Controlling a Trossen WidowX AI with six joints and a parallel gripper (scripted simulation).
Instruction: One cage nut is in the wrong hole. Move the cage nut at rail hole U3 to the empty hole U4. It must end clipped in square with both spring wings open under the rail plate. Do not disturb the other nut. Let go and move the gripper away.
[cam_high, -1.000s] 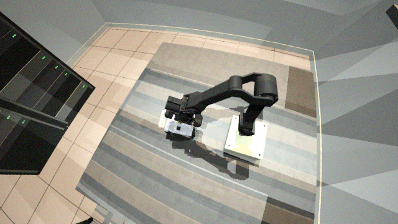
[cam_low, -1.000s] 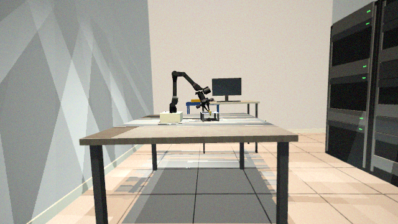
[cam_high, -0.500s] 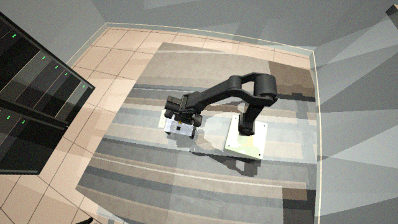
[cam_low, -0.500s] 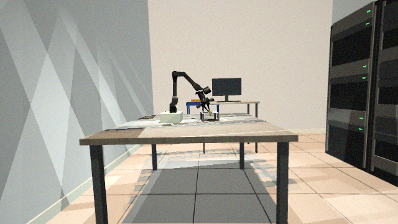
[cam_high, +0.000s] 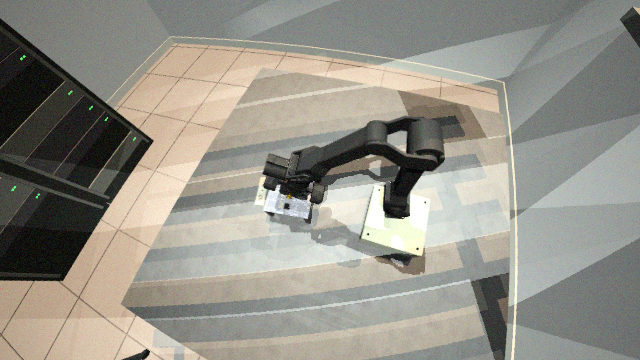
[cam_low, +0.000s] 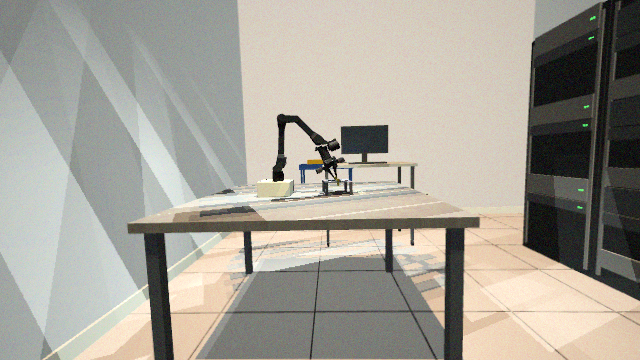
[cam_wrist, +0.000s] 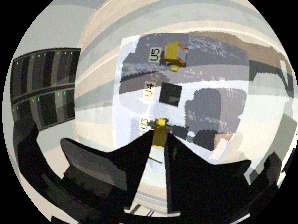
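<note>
The rail plate (cam_high: 300, 210) (cam_wrist: 134, 107) stands raised on the table. My gripper (cam_high: 289, 194) (cam_low: 337, 179) (cam_wrist: 158, 135) is shut on a yellow cage nut (cam_low: 338, 182) (cam_wrist: 159, 139) at the U3 label (cam_wrist: 144, 123). The nut is at about plate height; whether its underside is clear of hole U3 cannot be told, as the fingers and shadow hide the hole. The square hole U4 (cam_wrist: 170, 94) is dark and empty, just above the fingertips in the wrist view. The other yellow nut (cam_wrist: 175, 53) sits at U5 (cam_wrist: 155, 54). No spring wings are visible under the plate.
The arm's pale base block (cam_high: 375, 227) (cam_low: 274, 188) stands beside the rail. A small pale plate (cam_high: 260, 193) lies at the rail's far-left side in the top view. Striped shadows cross the table (cam_low: 300, 224). Server racks (cam_high: 45, 210) (cam_low: 565, 135) stand beyond it.
</note>
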